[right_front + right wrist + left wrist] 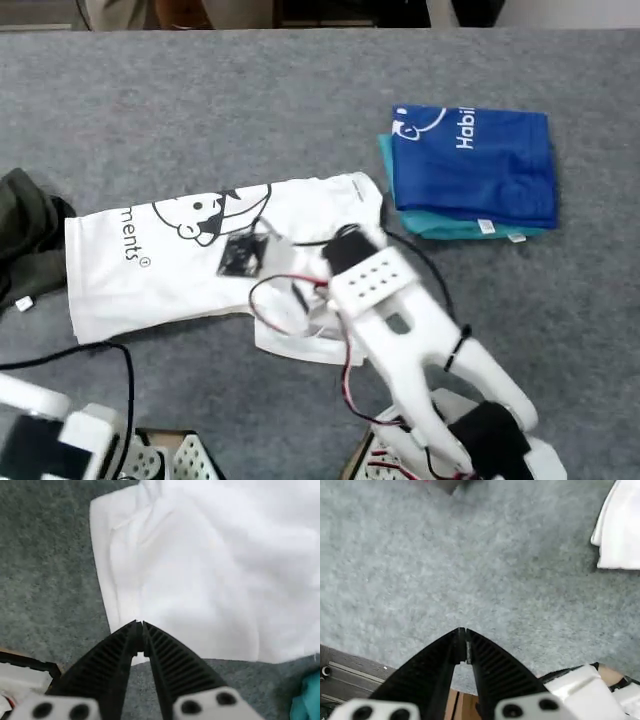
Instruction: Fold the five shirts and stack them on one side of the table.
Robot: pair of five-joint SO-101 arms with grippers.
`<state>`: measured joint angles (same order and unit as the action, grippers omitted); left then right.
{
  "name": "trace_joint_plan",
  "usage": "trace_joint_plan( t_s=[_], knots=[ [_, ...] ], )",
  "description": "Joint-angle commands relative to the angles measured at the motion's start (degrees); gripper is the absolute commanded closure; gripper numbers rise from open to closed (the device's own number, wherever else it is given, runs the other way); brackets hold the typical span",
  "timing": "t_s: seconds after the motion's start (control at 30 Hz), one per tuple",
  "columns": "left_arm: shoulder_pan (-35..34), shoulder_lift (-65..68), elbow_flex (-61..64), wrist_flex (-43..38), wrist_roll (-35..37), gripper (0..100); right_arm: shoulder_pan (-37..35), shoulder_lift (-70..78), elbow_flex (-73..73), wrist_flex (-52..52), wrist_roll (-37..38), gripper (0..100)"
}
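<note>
Grey table [200,90]: left fingers [435,665], right fingers [110,657] closed.

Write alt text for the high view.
A white printed shirt lies on a grey carpeted table, the white right arm poised over its near right corner. A folded blue shirt rests on a folded teal shirt far right; a dark green shirt bunches at left.

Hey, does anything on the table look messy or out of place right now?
The dark shirt at the left edge of the table is a crumpled heap, not folded. The white shirt lies at a slant, with a loose flap poking out along its near edge. The blue shirt sits neatly on the teal one.
</note>
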<state>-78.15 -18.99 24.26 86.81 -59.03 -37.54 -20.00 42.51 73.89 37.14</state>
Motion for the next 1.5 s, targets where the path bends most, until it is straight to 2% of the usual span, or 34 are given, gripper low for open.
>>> trace_joint_plan(
  t_s=[0.0, 0.27, 0.47, 0.6, 0.8, 1.03, 1.1, 1.2, 1.27, 1.47],
  knots=[
    [-0.88, -7.16, 4.92, -1.14, -0.44, 98, -6.99, 3.12, 0.84, -4.31, -3.43, 99.7],
    [-0.44, -22.99, 21.45, -1.14, -6.51, 98, -12.7, 19.74, 0.13, -14.24, -6.77, 99.7],
    [-0.44, -33.36, 29.45, -1.14, -8.44, 98, -15.87, 26.42, -8.66, -9.23, -6.77, 99.7],
    [-0.26, -37.76, 31.74, -1.14, -8.35, 98, -18.68, 24.84, -11.91, -5.89, -6.77, 99.7],
    [-0.18, -39.25, 32.35, -1.67, -8.18, 98, -16.13, 17.63, -12.7, 1.49, -6.33, 99.7],
    [-0.18, -39.16, 37.8, -17.41, -7.82, 98, -12.88, 5.05, -12.0, 7.3, -3.52, 99.2],
    [-0.18, -39.16, 39.21, -19.6, -8.0, 98, -12.88, 3.82, -9.98, 5.98, -3.52, 93.5],
    [-0.09, -39.16, 38.77, -19.43, -8.18, 98, -12.97, 4.35, -4.7, 1.41, -2.81, 77.2],
    [0.53, -39.16, 38.68, -19.43, -8.09, 98, -13.05, 5.93, -1.01, -1.05, -0.97, 70.6],
    [1.05, -39.16, 38.68, -19.43, -8.0, 98, -12.97, 13.67, 5.49, -10.02, -0.35, 73.4]
  ],
)
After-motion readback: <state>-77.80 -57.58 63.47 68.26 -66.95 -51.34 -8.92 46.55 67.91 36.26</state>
